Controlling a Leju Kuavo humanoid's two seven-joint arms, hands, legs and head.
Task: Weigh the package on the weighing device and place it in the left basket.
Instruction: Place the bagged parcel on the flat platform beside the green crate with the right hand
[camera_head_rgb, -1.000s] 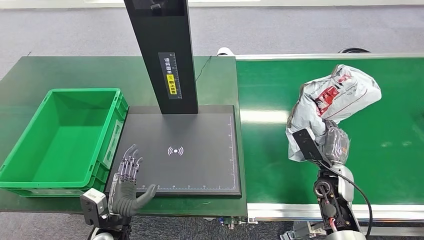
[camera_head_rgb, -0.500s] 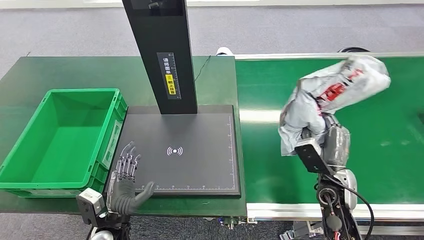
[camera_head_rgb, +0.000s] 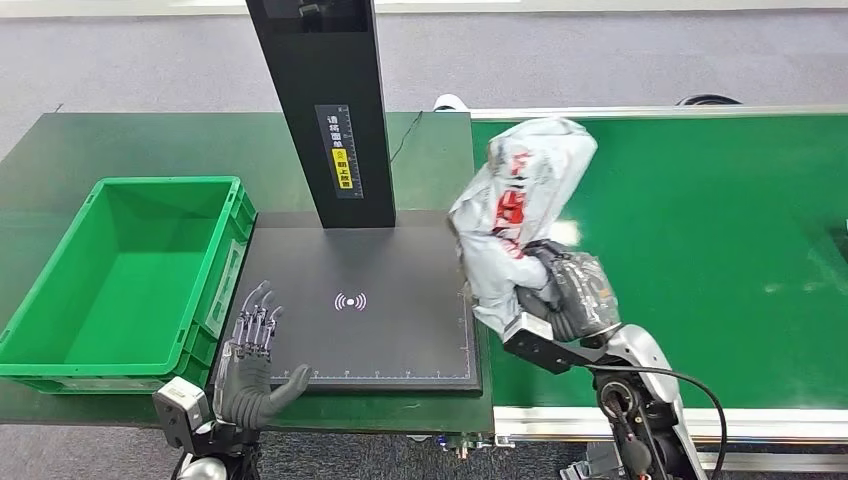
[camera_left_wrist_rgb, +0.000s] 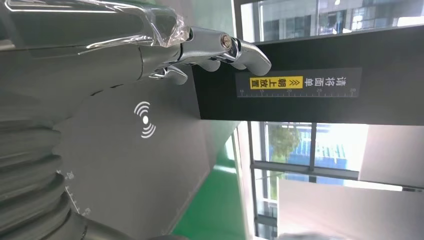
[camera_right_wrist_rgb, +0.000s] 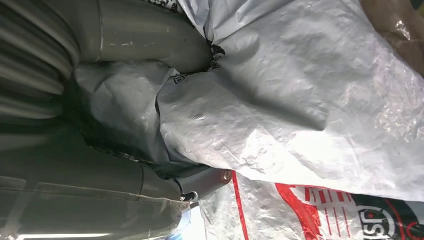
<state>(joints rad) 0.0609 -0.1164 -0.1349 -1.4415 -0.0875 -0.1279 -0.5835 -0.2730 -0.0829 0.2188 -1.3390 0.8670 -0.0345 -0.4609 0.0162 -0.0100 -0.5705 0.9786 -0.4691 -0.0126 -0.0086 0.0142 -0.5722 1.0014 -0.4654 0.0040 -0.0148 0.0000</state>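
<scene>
Crinkled grey plastic package (camera_head_rgb: 515, 205) bunched in right robot hand (camera_head_rgb: 570, 295).

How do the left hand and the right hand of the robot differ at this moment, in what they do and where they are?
The right hand grips the grey package and holds it up at the right edge of the black weighing plate; the left hand holds nothing. The right hand's fingers are curled around the package; the left hand's fingers are spread apart, at the plate's near left corner beside the green basket. Both come in from below.
</scene>
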